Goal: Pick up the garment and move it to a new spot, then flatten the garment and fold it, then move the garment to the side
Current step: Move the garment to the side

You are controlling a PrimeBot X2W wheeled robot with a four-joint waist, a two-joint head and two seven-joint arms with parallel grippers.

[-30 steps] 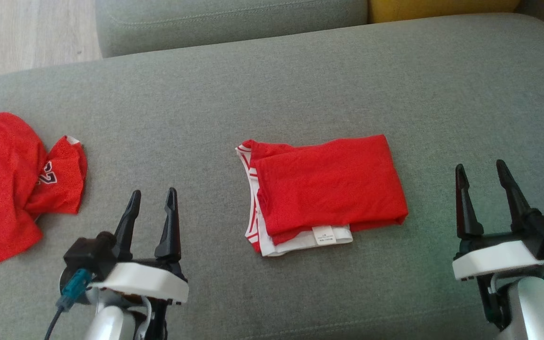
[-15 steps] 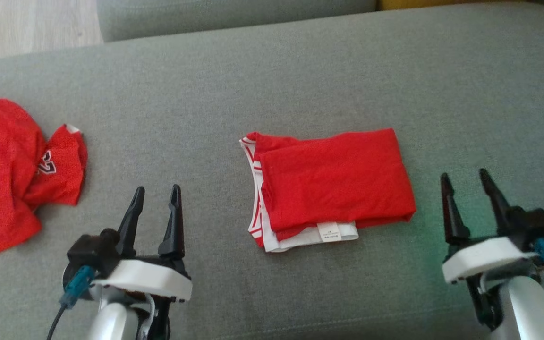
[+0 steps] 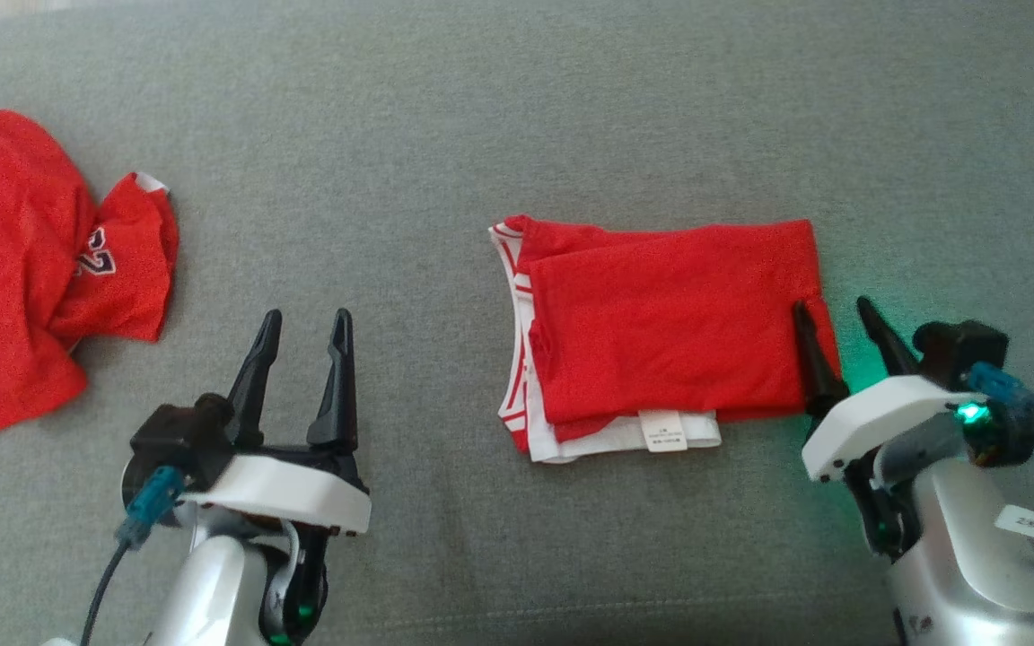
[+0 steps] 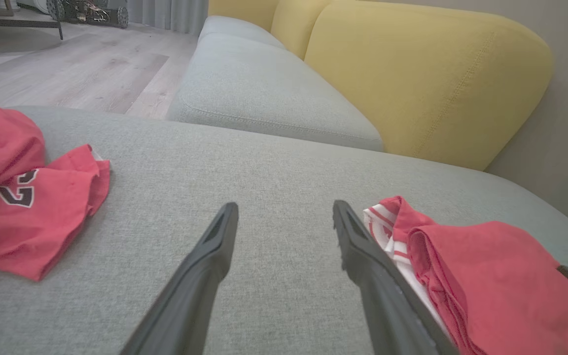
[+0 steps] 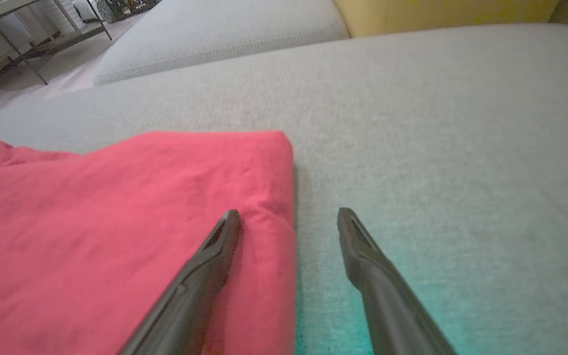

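Your folded garment (image 3: 670, 332) lies flat as a tidy red rectangle about midway across the grey seat cushion (image 3: 481, 108), a little toward its right side. White trim peeks out along its left end, and a small white label (image 3: 663, 429) shows on the side nearest the robot. To my eye the folding is done, so what is left is carrying it aside, and the placing of the arms fits that. Your right pincer (image 3: 831, 305) stands wide and holds nothing. It straddles the garment's right end, one finger over the red cloth and the other over bare cushion just beside it. That looks like a setup for pinching the closed fold, where all the layers meet, and not the loose left end where they would fan apart. Whether the inner finger touches the cloth I cannot tell. Your left pincer (image 3: 308, 314) is equally wide and empty. It hovers over bare cushion between the folded garment and a crumpled jersey (image 3: 23, 269) that lies toward the cushion's left side, well apart from the folded one. It is near enough to support the trimmed end if you want a two-handed lift. Go low enough to catch the bottom layer, or the stack may open as it rises.
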